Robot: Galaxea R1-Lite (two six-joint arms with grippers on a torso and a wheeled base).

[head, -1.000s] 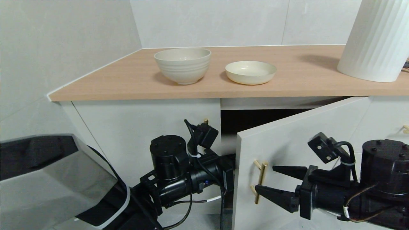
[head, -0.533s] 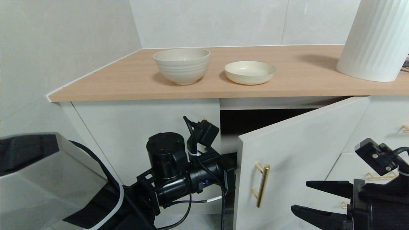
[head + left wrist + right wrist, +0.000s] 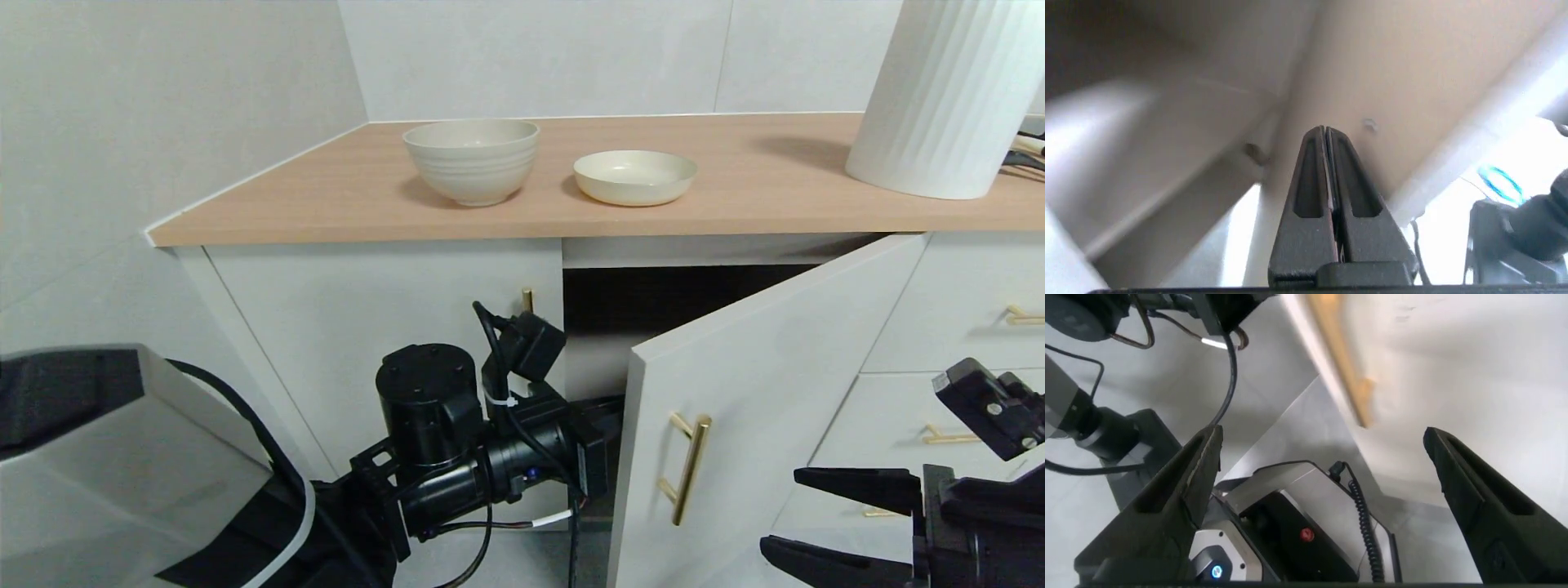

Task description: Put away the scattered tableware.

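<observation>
Wood-grain countertop (image 3: 326,212) runs across the head view; ribbed cream bowl (image 3: 471,161) upright on it toward the left corner; shallow cream dish (image 3: 634,176) just beside the bowl on its right, not touching; white fluted vessel (image 3: 939,98) well off at the right end. Below, cabinet door (image 3: 759,384) stands ajar, brass handle (image 3: 687,467) on its face; left arm (image 3: 457,449) low, wrist at the dark gap by the door's edge. Right gripper (image 3: 780,510) low, right of the handle and apart from it; fingers spread wide, nothing between them.

Left wrist view: left gripper (image 3: 1324,135) fingers pressed together, nothing held; pale panels beyond.

Right wrist view: right gripper's fingers wide apart, empty; brass handle (image 3: 1343,367) beyond them, blurred.
</observation>
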